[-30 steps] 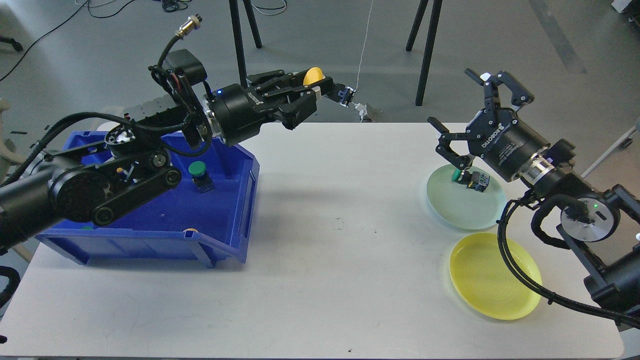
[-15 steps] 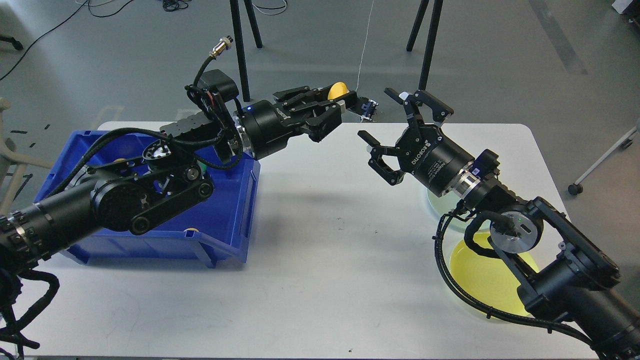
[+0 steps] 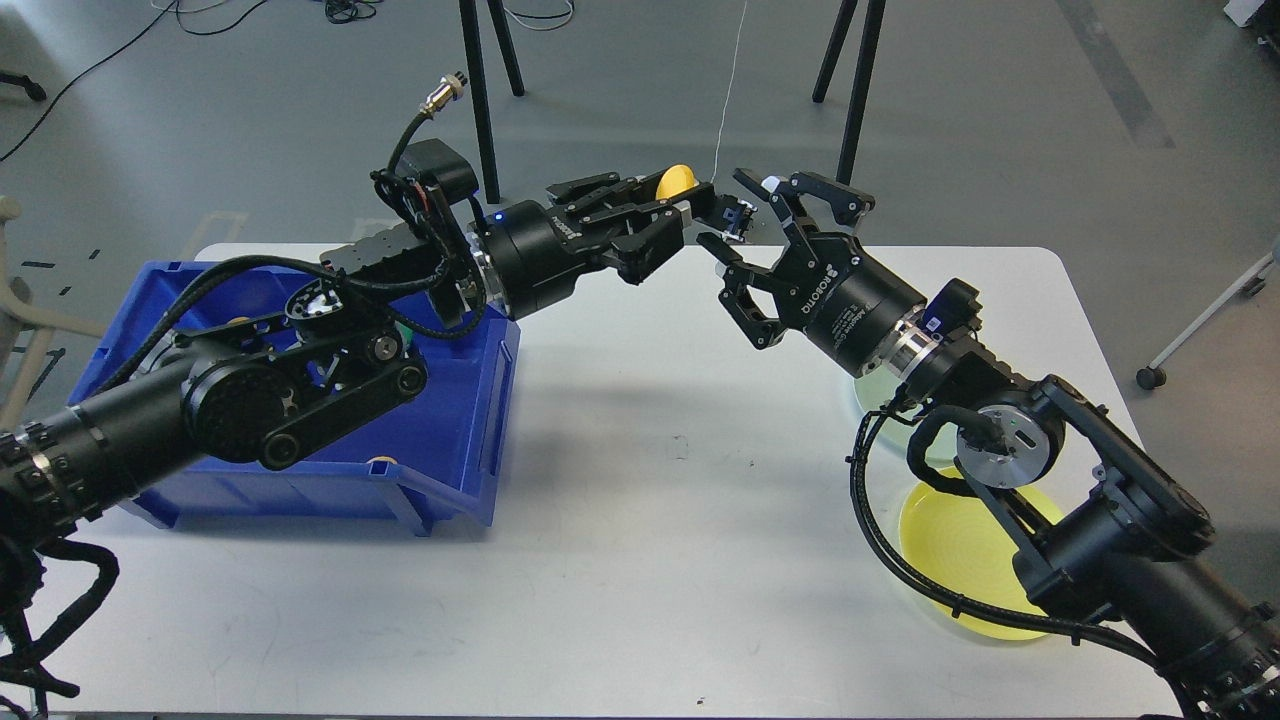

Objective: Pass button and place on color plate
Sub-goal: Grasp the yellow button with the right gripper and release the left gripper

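The yellow button (image 3: 676, 182) is pinched in the left gripper (image 3: 672, 203) above the tabletop (image 3: 640, 500); the right gripper (image 3: 752, 236), jaws spread beside it, has not closed (handover pending), and placement on the yellow plate (image 3: 945, 540) remains

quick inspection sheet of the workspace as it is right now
surface: white table, bare in the middle
job's things: yellow button held in left gripper; yellow plate mostly visible, green plate largely hidden by right arm; blue bin at left
clutter: nothing seen
grippers: left shut on button; right gripper open, fingers around the button's dark body
cables: black cables looped along both arms
surroundings: grey floor, black stand legs
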Robot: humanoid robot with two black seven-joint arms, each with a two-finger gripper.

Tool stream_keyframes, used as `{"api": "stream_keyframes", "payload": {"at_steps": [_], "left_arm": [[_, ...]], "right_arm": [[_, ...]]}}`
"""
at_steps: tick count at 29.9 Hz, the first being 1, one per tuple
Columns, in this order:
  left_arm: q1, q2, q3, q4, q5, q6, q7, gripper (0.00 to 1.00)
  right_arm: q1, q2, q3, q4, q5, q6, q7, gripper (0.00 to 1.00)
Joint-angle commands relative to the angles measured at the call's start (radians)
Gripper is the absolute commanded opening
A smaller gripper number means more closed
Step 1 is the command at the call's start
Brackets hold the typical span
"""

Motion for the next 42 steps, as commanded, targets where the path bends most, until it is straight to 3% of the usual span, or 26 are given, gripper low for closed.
{"api": "stream_keyframes", "payload": {"at_steps": [1,4,9,16,21,27,30,42], "left_arm": [[-0.002,0.001,0.000,0.000,0.001,-0.001,0.000,0.29],[-0.002,0.001,0.000,0.000,0.001,-0.001,0.000,0.29],[-0.002,0.003,0.000,0.000,0.001,-0.001,0.000,0.29],[-0.005,0.005,0.002,0.000,0.001,-0.003,0.000,0.29],[-0.006,0.003,0.000,-0.002,0.001,-0.003,-0.003,0.31],[-0.006,0.001,0.000,-0.002,0.001,-0.003,-0.003,0.43],[-0.006,0.001,0.000,-0.002,-0.002,0.002,-0.002,0.62],[-0.006,0.003,-0.020,-0.002,-0.005,0.005,-0.011,0.78]], "right_arm": [[0.010,0.001,0.001,-0.036,0.001,-0.005,0.000,0.55],[0.010,0.001,0.001,-0.043,0.000,-0.009,-0.002,0.54],[0.010,0.008,0.000,-0.043,0.000,-0.006,-0.005,0.30],[0.019,0.008,0.000,-0.041,0.000,-0.003,-0.005,0.27],[0.021,0.006,0.000,-0.043,0.000,-0.002,-0.005,0.11],[0.021,0.005,0.000,-0.043,0.000,-0.003,-0.005,0.11],[0.021,0.003,0.000,-0.043,0.000,-0.002,-0.003,0.11],[0.010,-0.014,0.015,-0.035,0.001,-0.002,-0.003,0.12]]}}
